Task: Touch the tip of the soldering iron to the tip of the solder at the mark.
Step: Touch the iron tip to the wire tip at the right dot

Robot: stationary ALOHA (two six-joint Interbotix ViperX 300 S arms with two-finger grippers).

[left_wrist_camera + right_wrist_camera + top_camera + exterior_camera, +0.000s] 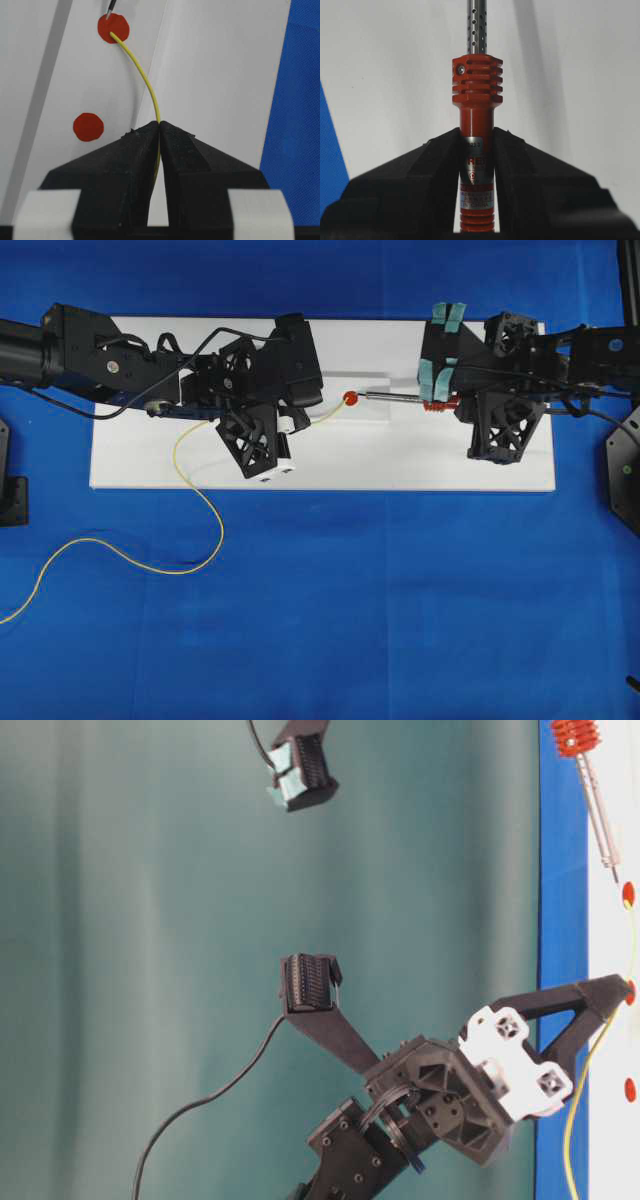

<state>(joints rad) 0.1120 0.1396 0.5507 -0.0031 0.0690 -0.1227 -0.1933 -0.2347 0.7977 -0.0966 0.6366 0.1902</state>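
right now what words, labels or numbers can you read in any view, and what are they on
"RE": large red letters on the silver label band of the soldering iron, cut off by the right end effector.
"IN CHINA": small print low on that band.
"23 3": tiny digits at the band's top, uncertain.
Other print on the band is too small to read.
No text elsewhere.

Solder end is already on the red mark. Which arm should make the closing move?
Right. Its gripper holds the soldering iron, tip just short of the mark. The left gripper should just hold the solder there.
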